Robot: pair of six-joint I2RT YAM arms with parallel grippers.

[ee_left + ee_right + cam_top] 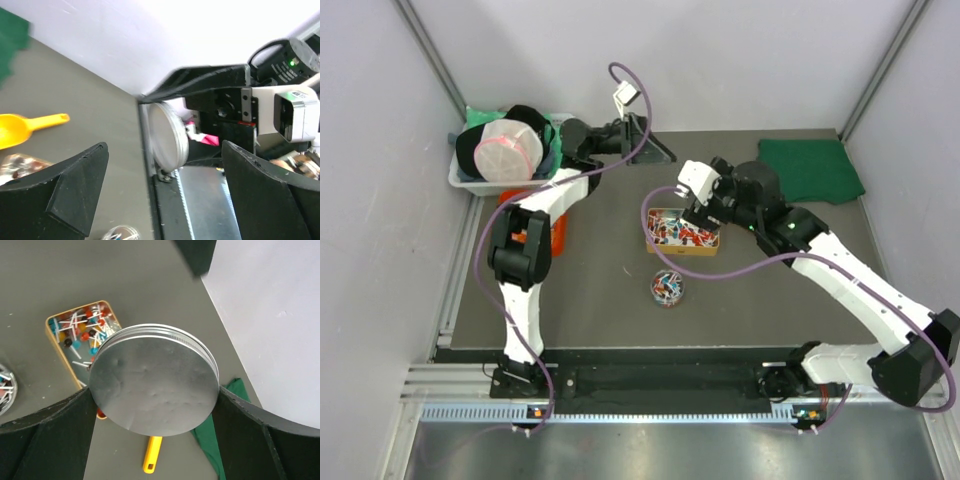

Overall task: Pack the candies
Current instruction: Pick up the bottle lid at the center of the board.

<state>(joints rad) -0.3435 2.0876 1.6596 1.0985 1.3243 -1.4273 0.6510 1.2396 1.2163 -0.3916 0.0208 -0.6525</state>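
Observation:
The candies (82, 335) lie in a shallow tan tray (682, 243) at mid-table, small lollipops with red, blue, orange and dark heads on white sticks. More candies fill a small clear jar (668, 287) in front of the tray. My right gripper (155, 392) hovers over the tray's right end, shut on a round silver lid (156, 380) that touches both fingers. The left wrist view shows that lid (167, 132) edge-on. My left gripper (165, 146) is at the back of the table, open wide with nothing between its fingers. A yellow scoop (25, 127) lies beside the tray, its handle (152, 455) showing under the lid.
A folded green cloth (810, 168) lies at the back right. A white bin (470, 180) with caps and a pink-rimmed tub stands at the back left. An orange object (552, 232) sits under the left arm. Walls close in the sides and back.

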